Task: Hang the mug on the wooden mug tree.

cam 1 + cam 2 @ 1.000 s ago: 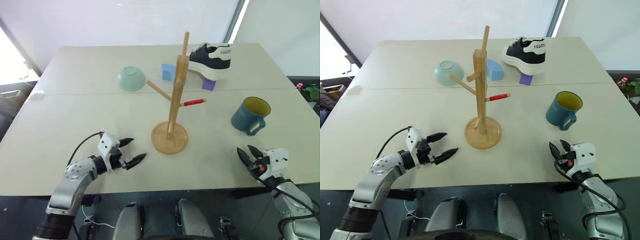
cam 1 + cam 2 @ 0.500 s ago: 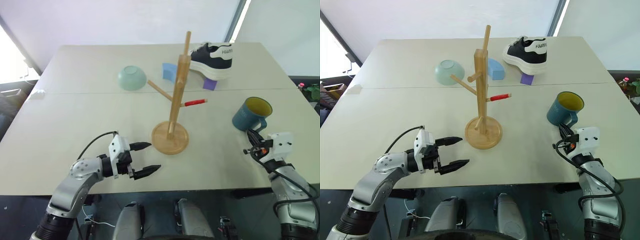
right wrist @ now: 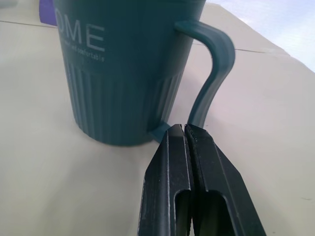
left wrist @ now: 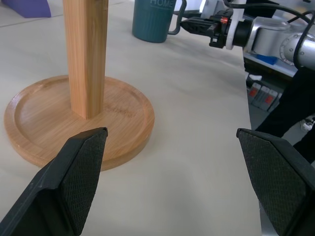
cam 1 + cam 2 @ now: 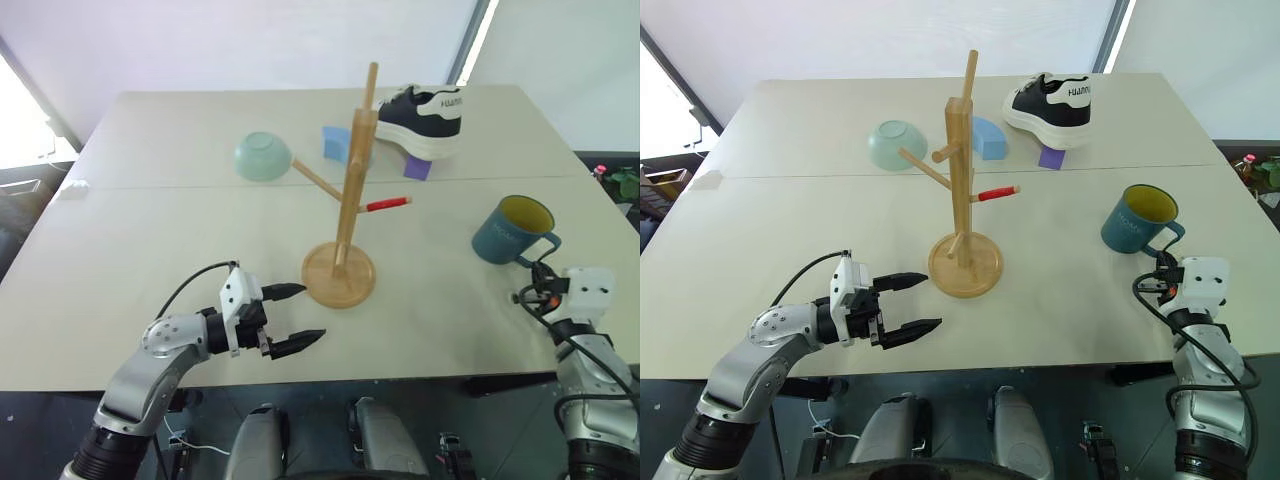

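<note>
The teal-blue ceramic mug with a yellow inside stands upright on the pale table, towards its right edge, handle turned to the robot. It has slid a little further right and turned in the last half second, and the right gripper, which was slightly parted a second ago, has its two black fingers pressed flat together. Their tips sit at the foot of the handle, seemingly touching it, though contact is hard to confirm. The gripper holds nothing, so the pickup has not begun; it looks to have nudged the mug rather than taken it.

The light wooden mug tree, with disc base and one red-tipped peg, stands at mid-table, well apart from the mug. The left gripper has come up beside its base, fingers spread wide and empty.

Bare tabletop lies between mug and tree. The right edge is near the mug. A pale green bowl, a blue block and a black-and-white sneaker sit beyond.
</note>
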